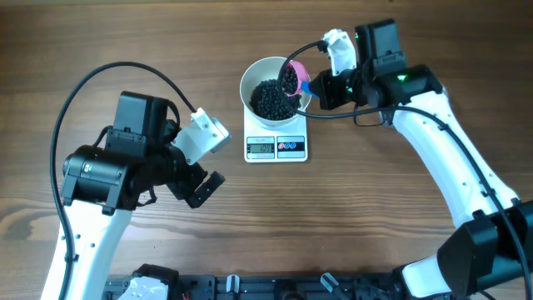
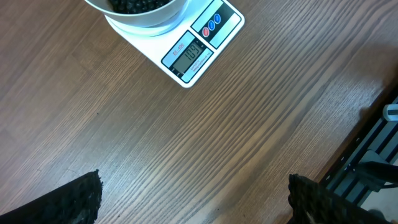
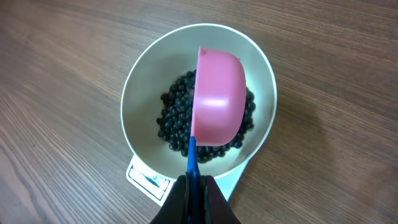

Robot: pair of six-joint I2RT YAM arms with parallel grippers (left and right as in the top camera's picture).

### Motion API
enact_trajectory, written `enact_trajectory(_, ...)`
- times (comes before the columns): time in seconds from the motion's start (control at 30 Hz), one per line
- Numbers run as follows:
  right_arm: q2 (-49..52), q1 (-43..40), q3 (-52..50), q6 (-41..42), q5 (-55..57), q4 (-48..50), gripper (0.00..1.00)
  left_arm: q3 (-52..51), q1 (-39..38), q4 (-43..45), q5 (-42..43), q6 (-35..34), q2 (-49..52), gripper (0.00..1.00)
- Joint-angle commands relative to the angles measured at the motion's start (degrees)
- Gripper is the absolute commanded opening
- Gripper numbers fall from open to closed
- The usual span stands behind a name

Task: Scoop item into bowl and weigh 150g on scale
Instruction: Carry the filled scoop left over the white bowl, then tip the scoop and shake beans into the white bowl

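1. We see the right gripper [image 3: 196, 194] clenched on the thin blue handle [image 3: 192, 152] of a pink scoop [image 3: 217, 99], its fingers pressed together on the handle.
2. The scoop hangs over the bowl [image 3: 134, 87], toward the bowl's right side in the overhead view. It is tipped, so the right wrist view gets only the pink outer shell. From overhead we see black beads inside the cup.
3. The beans [image 3: 174, 121] are tiny, glossy and black, and lie heaped in the bottom of the white bowl. They cover its floor, and the walls above the heap are bare white.
4. The bowl sits on the scale [image 1: 276, 148] and covers most of the platform. Only the front strip sticks out toward the robot.
5. On the strip we see a grey display [image 2: 188, 56] with digits lit, too small for us to read surely. Three round buttons [image 2: 214, 22], one red and two blue, sit just beside it.
6. The left gripper [image 2: 193, 208] is released, jaws spread wide over the bare wooden table [image 2: 249, 137]. Its dark textured fingers [image 2: 68, 202] show at the bottom corners of the left wrist view.
7. The left gripper hovers apart from the scale, to the scale's left and nearer the robot's side, touching none of the task things.
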Motion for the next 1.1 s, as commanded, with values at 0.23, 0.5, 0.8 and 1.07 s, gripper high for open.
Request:
enact_trajectory(0.23, -1.14, 1.57, 0.07, 2.49, 2.69, 4.52, 0.05, 0.33, 0.31, 0.20, 0.07, 1.05, 0.17, 1.00)
enact_trajectory(0.5, -1.14, 3.19, 0.07, 8.26, 2.29, 3.98, 0.05, 0.33, 0.31, 0.20, 0.07, 1.05, 0.17, 1.00)
enact_trajectory(0.8, -1.16, 3.98, 0.09, 11.10, 4.83, 2.73, 0.05, 0.33, 0.31, 0.20, 0.07, 1.05, 0.17, 1.00)
enact_trajectory(1.07, -1.14, 5.01, 0.09, 10.97, 9.70, 0.35, 0.04, 0.33, 0.31, 0.20, 0.07, 1.05, 0.17, 1.00)
